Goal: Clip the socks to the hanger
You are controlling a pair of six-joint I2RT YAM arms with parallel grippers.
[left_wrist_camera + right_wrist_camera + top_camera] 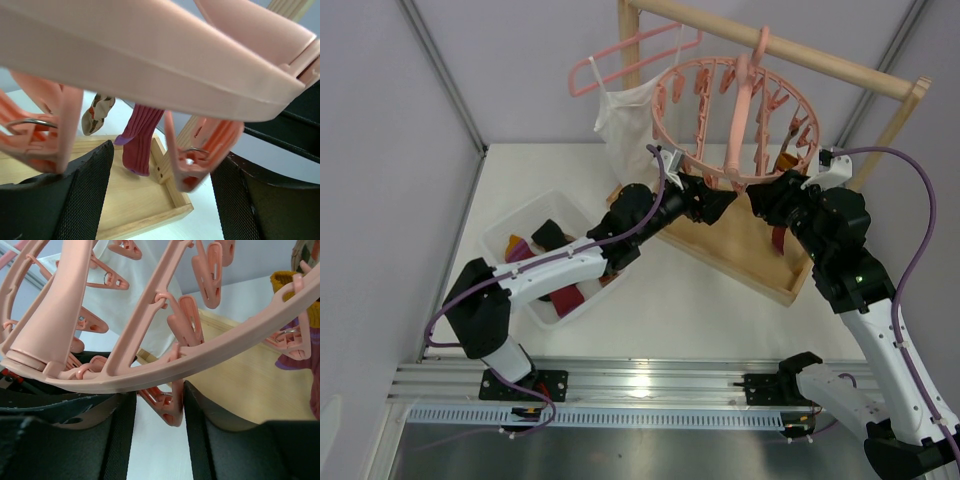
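Observation:
The round pink hanger (pixel 735 110) hangs from a wooden rod. My left gripper (pixel 718 200) is open and empty under its near rim. In the left wrist view (pixel 162 157) a pink clip (pixel 192 165) dangles between the fingers, close to the right one. My right gripper (pixel 762 200) is open just to the right. In the right wrist view (pixel 159 392) a clip (pixel 167 407) hangs against its right finger. A maroon sock (pixel 140 142) and an argyle sock (pixel 97 112) hang from the hanger. More socks (pixel 563 297) lie in a white bin (pixel 505 225).
A wooden tray base (pixel 750 255) lies under the hanger, with an upright post (pixel 890 120) at the right. A white camisole (pixel 625 130) hangs on a thin pink coat hanger (pixel 620 55) at the left of the rod. Grey walls close in the table.

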